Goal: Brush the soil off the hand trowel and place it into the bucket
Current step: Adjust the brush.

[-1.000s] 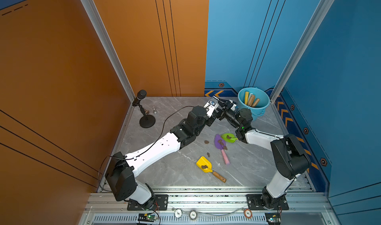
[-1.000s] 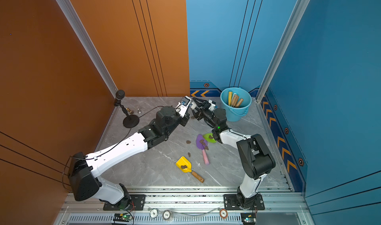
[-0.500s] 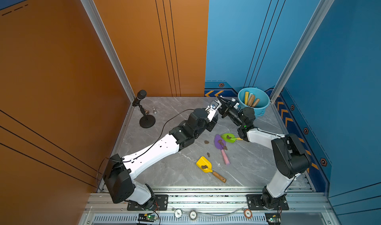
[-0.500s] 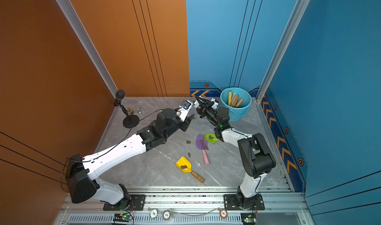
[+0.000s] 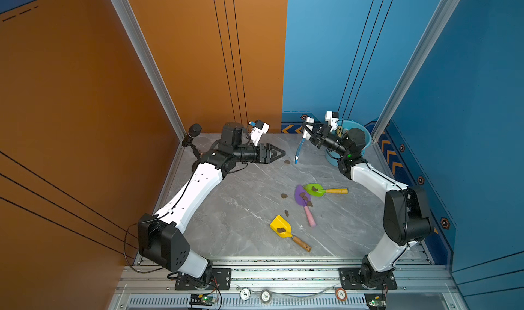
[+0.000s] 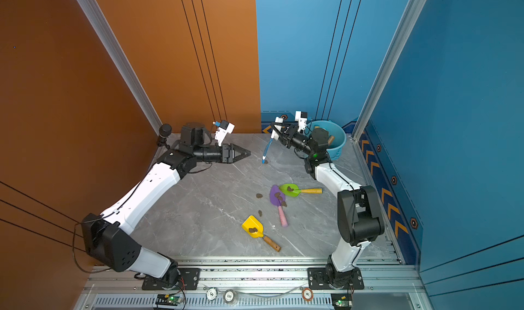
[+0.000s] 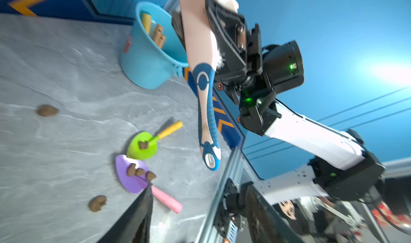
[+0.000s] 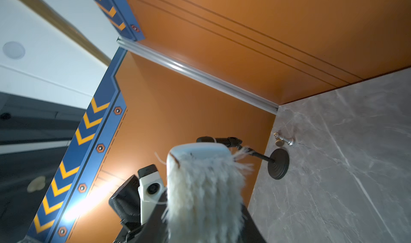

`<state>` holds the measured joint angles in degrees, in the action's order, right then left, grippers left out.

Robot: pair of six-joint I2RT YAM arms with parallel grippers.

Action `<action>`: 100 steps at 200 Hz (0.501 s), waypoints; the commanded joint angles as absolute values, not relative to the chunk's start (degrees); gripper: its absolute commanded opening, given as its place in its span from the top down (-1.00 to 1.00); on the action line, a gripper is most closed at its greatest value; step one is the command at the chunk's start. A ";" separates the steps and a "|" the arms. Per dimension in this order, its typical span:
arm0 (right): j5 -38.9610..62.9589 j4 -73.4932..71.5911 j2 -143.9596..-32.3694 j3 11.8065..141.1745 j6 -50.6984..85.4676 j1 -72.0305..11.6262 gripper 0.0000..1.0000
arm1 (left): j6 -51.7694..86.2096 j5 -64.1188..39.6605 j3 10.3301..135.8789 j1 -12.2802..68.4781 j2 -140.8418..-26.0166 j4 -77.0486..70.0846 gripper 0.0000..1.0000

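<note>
- The brush (image 5: 299,149) is gripped near its bristles by the right gripper (image 5: 312,132), whose jaws are closed on it.
- Nothing is held by the left gripper (image 5: 279,154); its jaws are open.
- The green trowel (image 5: 313,189), purple trowel (image 5: 300,199) and yellow trowel (image 5: 280,225) are laid on the table (image 5: 241,209), well apart from both grippers, with soil (image 5: 302,194) on their blades.
- The bucket (image 5: 368,141) is seen just behind the right gripper.

Bucket (image 5: 367,142) half hidden behind right arm (image 5: 371,178), brush bristles (image 8: 204,186) blurred — close up
</note>
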<state>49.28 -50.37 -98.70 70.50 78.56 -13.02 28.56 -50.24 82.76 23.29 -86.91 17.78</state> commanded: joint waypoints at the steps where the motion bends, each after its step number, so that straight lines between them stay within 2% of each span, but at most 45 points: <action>1: 54.89 -57.76 -99.84 73.34 79.36 -14.16 0.70 | 29.48 -57.44 86.58 24.78 -88.08 18.46 -0.34; 33: 55.04 -65.27 -102.20 75.14 86.17 -14.90 0.70 | 28.63 -53.74 87.10 25.84 -89.60 16.99 -0.33; 70: 54.80 -65.57 -101.66 75.41 86.66 -15.52 0.70 | 28.55 -53.62 89.09 28.61 -91.45 15.39 -0.30; 100: 54.87 -65.21 -100.83 75.40 87.02 -15.81 0.69 | 27.96 -51.19 89.82 30.21 -92.55 15.44 -0.18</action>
<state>53.87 -61.80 -102.06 73.65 85.82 -15.29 28.80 -52.53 87.81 29.04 -91.81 16.88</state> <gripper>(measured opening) 0.323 0.610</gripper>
